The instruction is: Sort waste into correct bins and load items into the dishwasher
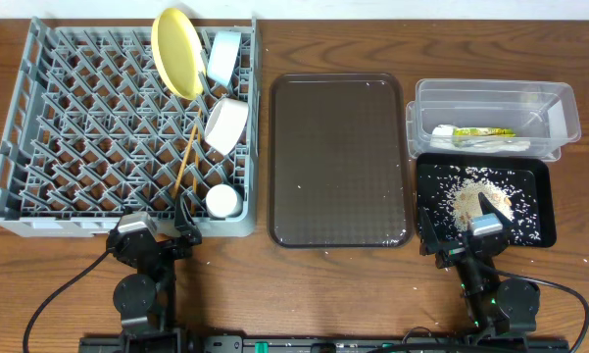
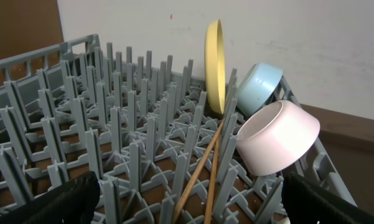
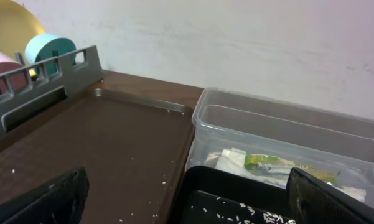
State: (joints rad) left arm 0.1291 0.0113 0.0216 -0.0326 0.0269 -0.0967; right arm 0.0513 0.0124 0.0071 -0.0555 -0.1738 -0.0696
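Hovering at rack [image 1: 7, 147] edge, left pincer [image 1: 160, 233]; right pincer [image 1: 461, 226] over black tray [image 1: 535, 178].

Yellow plate [image 2: 215, 65] upright in grey rack [image 2: 129, 109]; chopsticks [image 2: 200, 168] lean beside white bowl [image 2: 277, 138].

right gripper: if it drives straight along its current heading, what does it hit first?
Probably the near wall of the clear tub, past the black tray under the right gripper. Depth unclear: pitched slightly down, it would pass over the tray first.
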